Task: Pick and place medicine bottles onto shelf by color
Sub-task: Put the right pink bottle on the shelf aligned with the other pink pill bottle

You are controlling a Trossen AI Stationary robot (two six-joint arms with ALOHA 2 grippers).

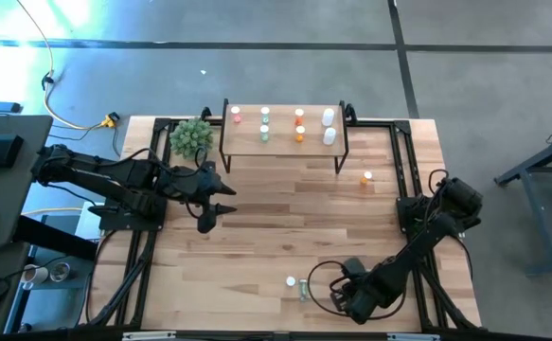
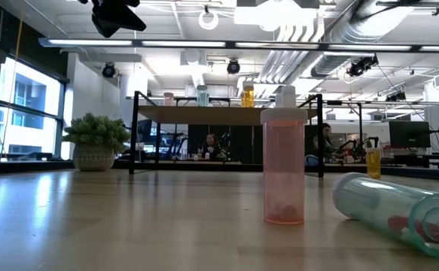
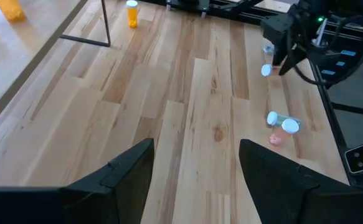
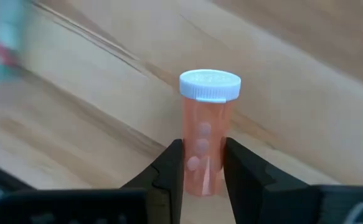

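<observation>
My right gripper (image 4: 203, 145) is shut on a pink-orange bottle with a white cap (image 4: 207, 112), near the table's front edge (image 1: 344, 289). Beside it, another pink bottle (image 2: 283, 169) stands upright on its base. A green bottle (image 2: 396, 211) lies on its side next to that. An orange bottle (image 1: 366, 178) stands alone right of the shelf (image 1: 285, 142). Several pink, green, orange and white bottles stand on the shelf top. My left gripper (image 1: 214, 204) is open and empty above the table's left middle. My right gripper pinches the lower body of the pink-orange bottle (image 4: 203, 163) between its two fingers, one finger (image 4: 172, 168) on each side. The bottle is on its side in the hold. Its base shows between the fingers, but I cannot tell whether it is off the table.
A small potted plant (image 1: 191, 135) stands at the shelf's left end. A black frame (image 1: 403, 170) runs along the table's sides. A broad stretch of bare wood (image 1: 285, 218) lies between the shelf and the front bottles.
</observation>
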